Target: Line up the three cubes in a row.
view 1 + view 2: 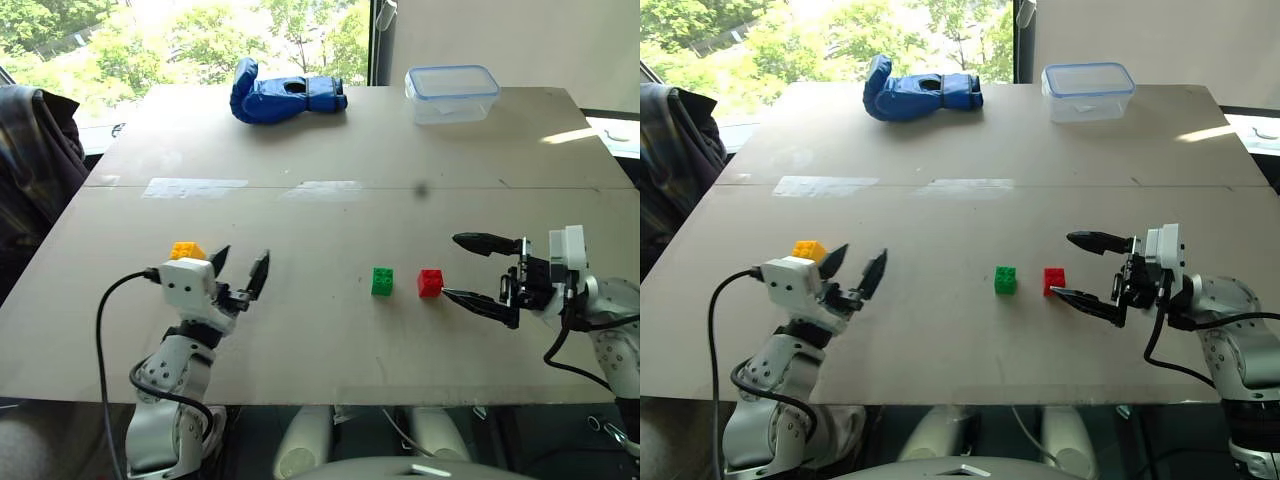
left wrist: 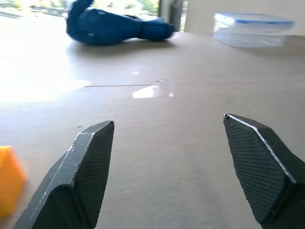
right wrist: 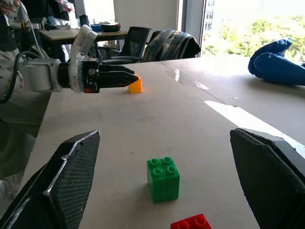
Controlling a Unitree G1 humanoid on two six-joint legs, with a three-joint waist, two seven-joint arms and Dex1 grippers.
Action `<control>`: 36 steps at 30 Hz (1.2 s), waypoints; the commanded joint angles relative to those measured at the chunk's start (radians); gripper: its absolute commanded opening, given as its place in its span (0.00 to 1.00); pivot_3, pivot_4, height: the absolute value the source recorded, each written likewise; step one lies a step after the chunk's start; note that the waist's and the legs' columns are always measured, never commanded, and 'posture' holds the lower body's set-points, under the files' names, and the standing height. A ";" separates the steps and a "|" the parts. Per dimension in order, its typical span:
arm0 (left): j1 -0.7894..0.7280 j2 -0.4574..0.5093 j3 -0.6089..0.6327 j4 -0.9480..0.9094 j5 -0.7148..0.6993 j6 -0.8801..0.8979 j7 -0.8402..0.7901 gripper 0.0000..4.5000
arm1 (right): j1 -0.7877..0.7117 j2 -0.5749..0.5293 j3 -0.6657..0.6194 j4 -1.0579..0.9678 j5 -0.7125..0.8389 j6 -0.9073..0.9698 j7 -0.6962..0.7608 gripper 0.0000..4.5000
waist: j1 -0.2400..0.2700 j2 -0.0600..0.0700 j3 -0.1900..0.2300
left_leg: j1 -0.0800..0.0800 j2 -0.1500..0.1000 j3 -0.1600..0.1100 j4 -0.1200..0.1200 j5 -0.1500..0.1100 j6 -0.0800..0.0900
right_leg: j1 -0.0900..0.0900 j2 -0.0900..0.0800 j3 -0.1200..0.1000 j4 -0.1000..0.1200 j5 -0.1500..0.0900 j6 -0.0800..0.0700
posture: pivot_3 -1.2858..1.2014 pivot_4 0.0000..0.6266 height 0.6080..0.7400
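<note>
Studs top the yellow cube, green cube and red cube.

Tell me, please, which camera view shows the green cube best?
The right wrist view: the green cube is close, studs visible, between open fingers. Both eye views show it small beside the red cube.

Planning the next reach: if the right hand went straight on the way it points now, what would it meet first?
Probably the red cube, just ahead of the open right hand and near its lower finger line. The green cube sits right beyond it. Depth is unclear.
</note>
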 commanded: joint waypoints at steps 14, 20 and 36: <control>-0.003 0.082 0.114 0.215 0.012 -0.084 0.046 0.83 | -0.193 0.086 0.163 -0.011 -0.100 0.066 -0.107 1.00 | 0.008 -0.001 0.000 | -0.003 -0.002 -0.003 -0.001 0.000 0.000 | -0.001 -0.002 -0.004 -0.002 0.000 -0.001 | 0.52 0.24 1.00; -0.052 0.143 0.091 0.330 0.000 -0.114 -0.042 0.83 | -0.198 0.127 0.167 -0.025 -0.114 0.070 -0.159 1.00 | 0.001 -0.001 0.000 | -0.003 -0.001 -0.003 -0.002 0.001 -0.002 | -0.002 -0.001 -0.003 -0.001 0.000 -0.001 | 0.52 0.24 1.00; -0.181 0.232 0.148 0.597 -0.031 -0.197 -0.072 0.83 | -0.173 0.129 0.160 -0.042 -0.132 0.054 -0.179 1.00 | 0.001 0.000 0.000 | -0.002 -0.001 -0.003 -0.003 0.001 -0.001 | -0.003 -0.002 -0.003 0.000 0.000 -0.001 | 0.52 0.24 1.00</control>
